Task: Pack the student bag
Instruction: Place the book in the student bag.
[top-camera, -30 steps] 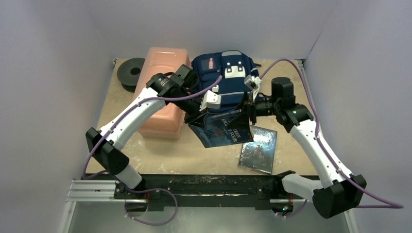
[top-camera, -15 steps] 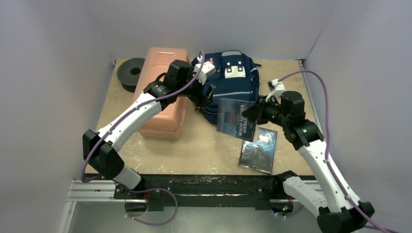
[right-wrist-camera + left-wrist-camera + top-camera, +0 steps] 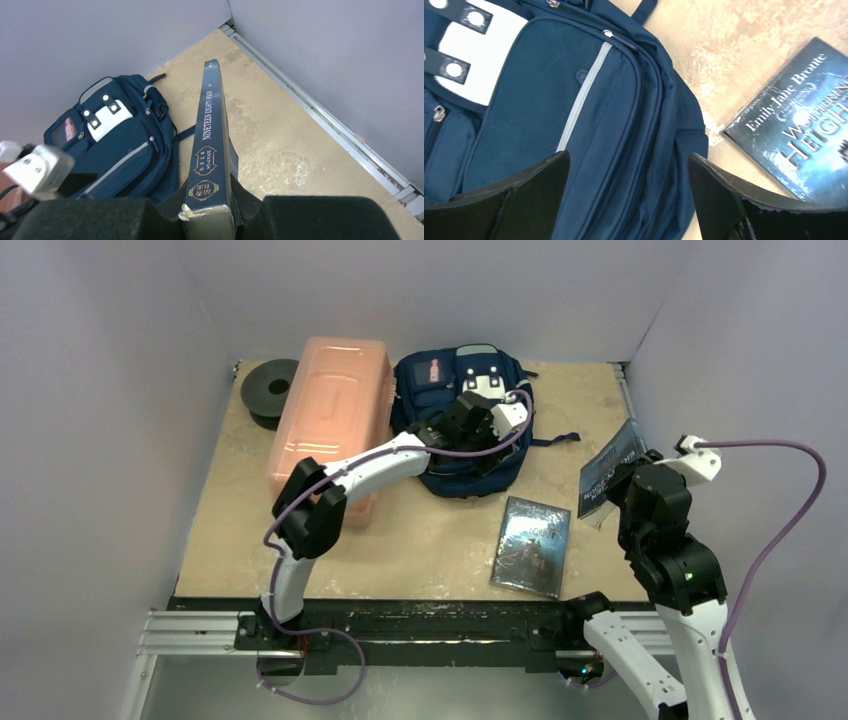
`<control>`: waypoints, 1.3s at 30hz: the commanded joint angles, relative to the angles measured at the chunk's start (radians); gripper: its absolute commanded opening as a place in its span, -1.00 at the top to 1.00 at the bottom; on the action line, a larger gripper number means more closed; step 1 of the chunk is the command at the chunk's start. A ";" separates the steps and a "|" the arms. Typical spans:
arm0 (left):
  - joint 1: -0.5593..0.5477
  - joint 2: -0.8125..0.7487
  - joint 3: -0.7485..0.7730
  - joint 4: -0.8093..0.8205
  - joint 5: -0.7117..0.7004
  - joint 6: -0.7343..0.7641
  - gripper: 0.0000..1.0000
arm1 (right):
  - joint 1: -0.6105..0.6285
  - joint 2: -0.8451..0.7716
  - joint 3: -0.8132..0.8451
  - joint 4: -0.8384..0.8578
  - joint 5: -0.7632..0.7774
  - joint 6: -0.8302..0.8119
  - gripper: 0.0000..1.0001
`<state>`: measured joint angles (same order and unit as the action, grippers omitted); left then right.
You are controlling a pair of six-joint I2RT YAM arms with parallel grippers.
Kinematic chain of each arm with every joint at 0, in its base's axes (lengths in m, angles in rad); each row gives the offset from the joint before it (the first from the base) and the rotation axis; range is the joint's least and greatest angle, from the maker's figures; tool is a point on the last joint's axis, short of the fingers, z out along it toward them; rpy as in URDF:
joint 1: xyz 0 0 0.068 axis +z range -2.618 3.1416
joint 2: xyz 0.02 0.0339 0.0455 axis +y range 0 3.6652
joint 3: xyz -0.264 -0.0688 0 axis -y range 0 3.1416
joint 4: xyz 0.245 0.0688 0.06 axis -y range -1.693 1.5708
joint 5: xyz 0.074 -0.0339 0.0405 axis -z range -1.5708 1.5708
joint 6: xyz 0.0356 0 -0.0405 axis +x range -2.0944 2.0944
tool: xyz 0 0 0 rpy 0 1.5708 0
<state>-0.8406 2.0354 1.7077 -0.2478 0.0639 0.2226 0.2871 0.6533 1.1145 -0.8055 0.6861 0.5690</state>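
Note:
The student bag (image 3: 440, 390) is a navy backpack lying flat at the back of the table, with its zipped pockets and grey stripe facing up. My left gripper (image 3: 488, 455) hovers open over the bag's (image 3: 599, 115) near right corner, and only fabric shows between its fingers (image 3: 524, 190). My right gripper (image 3: 625, 488) is shut on a dark blue book (image 3: 606, 472), "Nineteen Eighty Four". It holds the book off the table at the right side, clear of the bag. In the right wrist view the book's spine (image 3: 210, 145) runs away from the jaws, which clamp its near end.
A second dark book (image 3: 532, 545), "Wuthering Heights", lies flat in front of the bag (image 3: 115, 145) and shows beside it (image 3: 799, 125) in the left wrist view. A long pink box (image 3: 330, 420) stands left of the bag. A black spool (image 3: 268, 390) sits at the back left. Walls close in at the right.
My left gripper let go of the blue book, opened, and swung right across the bag to its near right corner. My right arm carried the book away to the right.

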 commanded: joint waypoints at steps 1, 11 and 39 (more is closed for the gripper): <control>-0.018 0.109 0.198 -0.071 -0.060 -0.007 -0.60 | 0.003 -0.035 -0.005 0.049 -0.037 0.066 1.00; -0.058 0.262 0.338 -0.208 -0.039 -0.052 -0.74 | 0.004 -0.083 -0.017 0.007 -0.071 0.085 1.00; -0.019 -0.046 0.456 -0.188 -0.203 -0.134 1.00 | -0.180 -0.043 -0.364 0.479 -0.967 0.696 1.00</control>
<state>-0.8482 2.1086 2.1448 -0.5835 -0.1318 0.0898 0.2024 0.6388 0.8604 -0.6792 -0.0692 1.0069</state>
